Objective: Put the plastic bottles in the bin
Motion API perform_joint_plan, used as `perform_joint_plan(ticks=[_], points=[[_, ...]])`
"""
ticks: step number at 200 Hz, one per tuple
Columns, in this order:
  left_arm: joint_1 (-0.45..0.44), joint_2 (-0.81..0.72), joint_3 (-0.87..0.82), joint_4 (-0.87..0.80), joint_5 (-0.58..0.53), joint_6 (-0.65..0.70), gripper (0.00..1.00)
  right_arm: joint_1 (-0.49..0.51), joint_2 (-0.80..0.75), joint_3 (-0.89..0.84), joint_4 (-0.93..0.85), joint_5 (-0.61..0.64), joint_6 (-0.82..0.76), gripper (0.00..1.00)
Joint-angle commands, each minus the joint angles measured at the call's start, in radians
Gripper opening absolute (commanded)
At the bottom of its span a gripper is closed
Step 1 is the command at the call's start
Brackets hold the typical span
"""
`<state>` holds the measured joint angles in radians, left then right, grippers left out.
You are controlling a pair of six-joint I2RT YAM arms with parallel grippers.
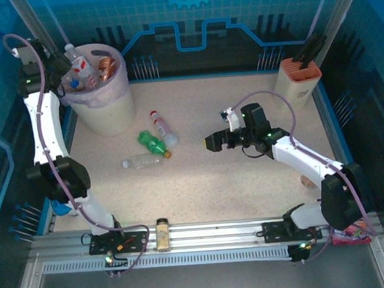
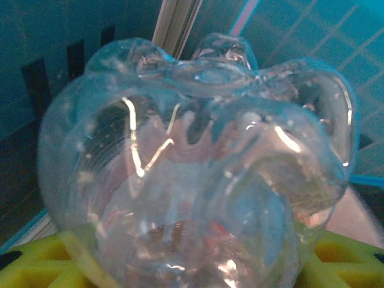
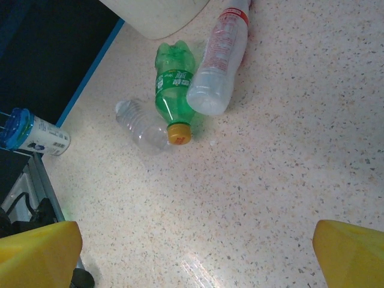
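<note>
Clear bottle (image 2: 198, 168): one, being let go by the left gripper (image 2: 192, 270), at the 10 o'clock rim of the bin (image 1: 104, 114), which stands at 11 o'clock on the table (image 1: 248, 199).

Step in hand, as judged: drop-off. The jaws are already parting to release the bottle.

Lying near table centre, three: green bottle (image 1: 154, 144), red-label bottle (image 1: 161, 125), small bottle (image 1: 140, 162).

Right gripper (image 1: 213, 142): at their 3 o'clock, jaws spread wide, empty.

Binned bottles (image 1: 107, 67): several, exact count unclear.

Blue-capped bottle (image 3: 33, 132): one, at the table's 8 o'clock corner.
</note>
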<state>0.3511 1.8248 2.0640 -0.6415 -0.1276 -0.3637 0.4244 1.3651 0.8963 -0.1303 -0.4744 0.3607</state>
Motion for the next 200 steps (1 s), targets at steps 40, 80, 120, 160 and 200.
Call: perform_joint_plan(ticks=[40,80,120,160,200], points=[[0.006,0.065,0.051,-0.093,0.009,0.064,0.95,0.051,0.012,0.02,-0.074,0.045,-0.064,1.0],[0.006,0.028,0.067,-0.115,0.012,0.089,0.99,0.065,0.039,0.044,-0.082,0.051,-0.075,1.0],[-0.005,-0.077,0.079,-0.159,0.017,0.125,0.99,0.06,0.044,0.061,-0.068,0.067,-0.078,1.0],[-0.127,-0.259,-0.077,-0.225,0.002,0.113,0.99,0.049,0.098,0.113,-0.09,0.072,-0.083,1.0],[-0.283,-0.463,-0.458,-0.208,0.07,-0.006,0.99,0.026,0.133,0.143,-0.112,0.082,-0.079,1.0]])
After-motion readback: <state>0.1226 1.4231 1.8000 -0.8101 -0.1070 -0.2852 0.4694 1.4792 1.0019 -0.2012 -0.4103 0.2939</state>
